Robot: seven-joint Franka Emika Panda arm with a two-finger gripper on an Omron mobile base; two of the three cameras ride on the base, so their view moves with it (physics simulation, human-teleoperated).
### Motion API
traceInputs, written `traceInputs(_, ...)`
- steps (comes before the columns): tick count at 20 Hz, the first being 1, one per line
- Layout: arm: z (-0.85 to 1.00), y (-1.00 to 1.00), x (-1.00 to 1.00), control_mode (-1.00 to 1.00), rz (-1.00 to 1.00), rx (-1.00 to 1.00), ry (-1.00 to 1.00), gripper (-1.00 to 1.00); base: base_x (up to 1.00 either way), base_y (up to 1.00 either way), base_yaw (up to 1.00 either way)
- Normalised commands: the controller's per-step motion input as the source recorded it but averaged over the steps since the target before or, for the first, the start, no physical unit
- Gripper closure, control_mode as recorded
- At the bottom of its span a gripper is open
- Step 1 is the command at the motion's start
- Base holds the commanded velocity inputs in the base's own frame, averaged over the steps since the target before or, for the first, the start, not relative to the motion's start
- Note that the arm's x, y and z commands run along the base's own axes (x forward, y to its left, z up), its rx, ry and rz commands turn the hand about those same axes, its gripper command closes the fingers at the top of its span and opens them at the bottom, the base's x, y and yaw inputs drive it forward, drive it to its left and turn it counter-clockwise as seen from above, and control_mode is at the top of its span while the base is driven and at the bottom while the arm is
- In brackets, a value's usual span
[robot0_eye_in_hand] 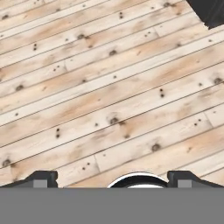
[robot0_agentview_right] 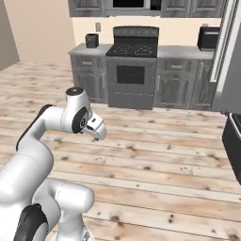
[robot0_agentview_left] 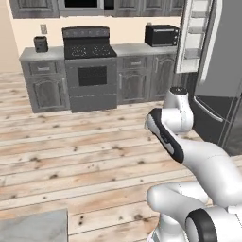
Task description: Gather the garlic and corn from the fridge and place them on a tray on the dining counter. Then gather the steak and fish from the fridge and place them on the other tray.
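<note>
While my gripper (robot0_eye_in_hand: 111, 179) hung over bare floor (robot0_eye_in_hand: 109, 87), jaws spread wide and empty, the fridge (robot0_agentview_left: 222, 71) stood at two o'clock.

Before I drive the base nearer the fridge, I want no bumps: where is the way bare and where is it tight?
The wood floor lies bare between the arm and the stove and cabinets. It is tight at the right, where the fridge stands with a door swung open. The open gripper hangs over bare planks.
</note>
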Motion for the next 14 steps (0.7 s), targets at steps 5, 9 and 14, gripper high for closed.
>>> traceInputs(5,0.0,0.0,0.0,1.0,0.0,0.0,0.0,-1.0,1.0,0.0,-0.01)
traceInputs(9,0.0,0.0,0.0,1.0,0.0,0.0,0.0,-1.0,1.0,0.03,-0.08)
traceInputs(14,0.0,0.0,0.0,1.0,0.0,0.0,0.0,-1.0,1.0,0.03,-0.09)
